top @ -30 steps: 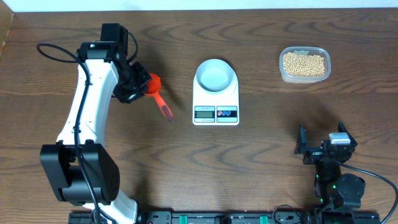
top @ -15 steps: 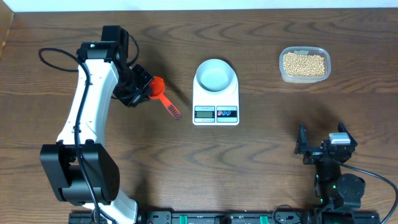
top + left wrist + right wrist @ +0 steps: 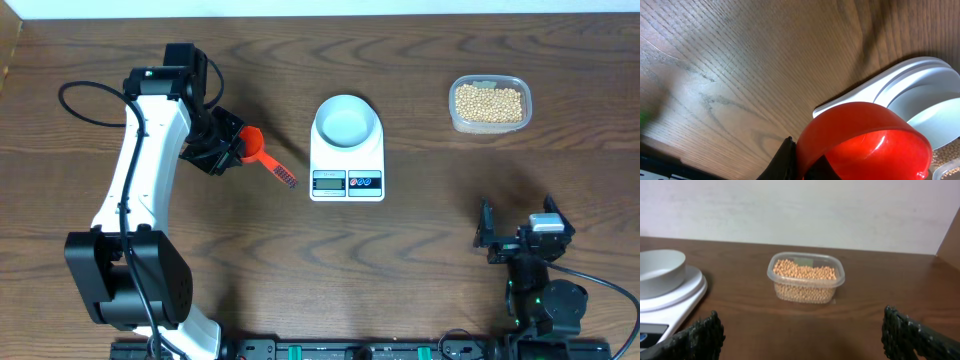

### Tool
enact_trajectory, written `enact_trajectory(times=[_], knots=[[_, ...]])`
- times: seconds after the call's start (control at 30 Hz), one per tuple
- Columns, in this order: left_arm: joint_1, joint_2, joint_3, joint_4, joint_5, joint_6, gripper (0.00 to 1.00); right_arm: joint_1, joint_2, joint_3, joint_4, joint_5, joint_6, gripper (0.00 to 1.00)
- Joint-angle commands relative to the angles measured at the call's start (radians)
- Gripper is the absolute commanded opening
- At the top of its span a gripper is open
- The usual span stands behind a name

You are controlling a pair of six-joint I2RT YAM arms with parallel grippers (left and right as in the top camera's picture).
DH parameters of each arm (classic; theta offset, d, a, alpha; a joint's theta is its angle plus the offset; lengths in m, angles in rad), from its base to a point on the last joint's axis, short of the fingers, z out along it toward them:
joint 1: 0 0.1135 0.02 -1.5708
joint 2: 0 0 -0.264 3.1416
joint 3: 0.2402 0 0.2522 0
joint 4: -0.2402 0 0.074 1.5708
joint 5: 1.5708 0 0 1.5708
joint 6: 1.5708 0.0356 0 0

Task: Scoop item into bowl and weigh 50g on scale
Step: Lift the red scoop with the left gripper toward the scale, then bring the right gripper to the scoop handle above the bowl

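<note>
Our left claw (image 3: 228, 148) grips the orange-red plastic scoop (image 3: 258, 150) beside the flat white scale (image 3: 346, 162); the pale round bowl (image 3: 346, 122) atop it is empty, tan beans (image 3: 488, 103) unscooped; right claw (image 3: 518, 234) wide.

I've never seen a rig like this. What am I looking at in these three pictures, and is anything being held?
Two robot arms work at a wooden table. The overhead picture looks straight down; the other two come from a camera on each wrist. The left gripper holds a red scoop. Mid-table, a white scale carries a pale bowl that looks empty. A clear tub of tan beans sits at far right. The right gripper rests open, holding nothing.
</note>
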Motion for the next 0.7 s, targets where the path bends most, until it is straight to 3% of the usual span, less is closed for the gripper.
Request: enact_trajectory(times=[0.0,0.17,0.37,0.67], knots=[[0.000,-0.016,0.005,-0.003,0.001,-0.009,0.07,0.008,-0.006,-0.002,0.032,-0.001,-0.011,0.99],[0.000,-0.016,0.005,0.010,0.001,-0.048,0.07,0.008,-0.006,0.003,0.135,0.041,0.122,0.99],[0.000,-0.016,0.005,0.049,0.001,-0.088,0.07,0.008,0.037,0.081,0.100,0.063,0.183,0.99],[0.000,-0.016,0.005,0.096,0.001,-0.164,0.07,0.008,0.404,0.409,-0.040,0.031,0.182,0.99]])
